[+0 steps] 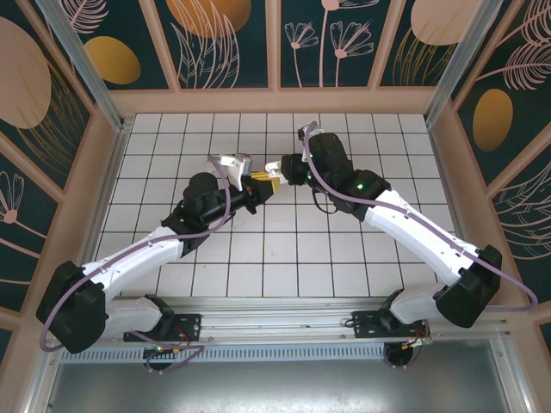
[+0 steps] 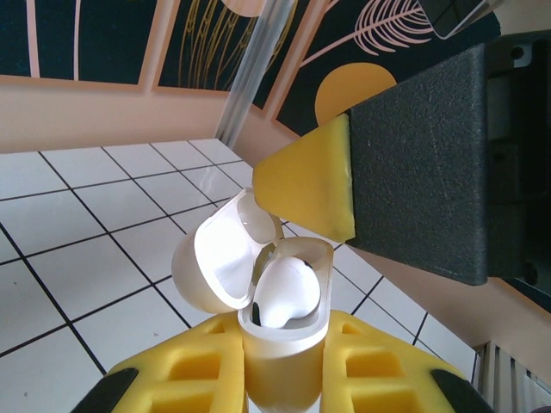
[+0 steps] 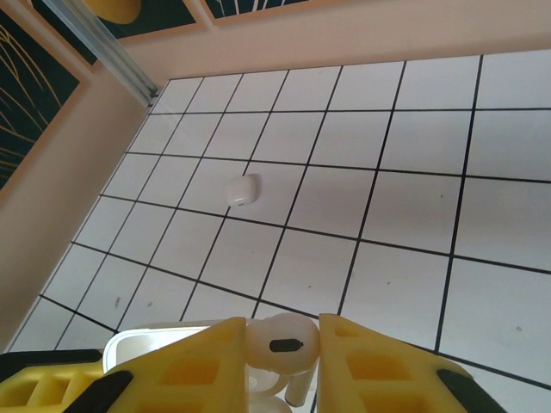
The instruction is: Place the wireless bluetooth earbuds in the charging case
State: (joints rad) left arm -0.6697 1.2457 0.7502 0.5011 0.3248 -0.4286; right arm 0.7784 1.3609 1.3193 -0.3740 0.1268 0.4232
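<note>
Near edge first: metal rail [image 1: 284, 308] w/ both arm bases bolted on, arms reaching in over the table [image 1: 301, 258] and meeting abt mid-way.

Left gripper [image 1: 256, 181] is clamped on the charging case [image 2: 280, 361]. Yellow pads are squeezed against either side of the body. The case stands upright w/ its lid [image 2: 219, 262] flipped open, leaning left in the left wrist cam. We can see the other earbud [image 2: 284, 297] sitting down inside the case's opening.

Right gripper [image 3: 280, 344] is just above it, jaws pinching an earbud [image 3: 274, 335] by its rounded head btwn the yellow pads, stem pointing down. One right finger hangs just over the open case w/o touching it, as far as we can tell.

Surface is white square tiles w/ thin black grid lines, matte, soft shadows under the arms. Further out, a small white rounded piece [image 3: 243, 190] lies alone on a tile, well apart from both grippers. Too small for us to say if it's a bud or a case.

Beyond that, a peach-coloured ledge [image 1: 275, 101] runs round the tiles. Above it are dark teal panels [image 1: 301, 39] w/ gold circles and line-drawn leaves/flowers, framed in pale wood, w/ an aluminium post [image 3: 99, 43] in the corner.
</note>
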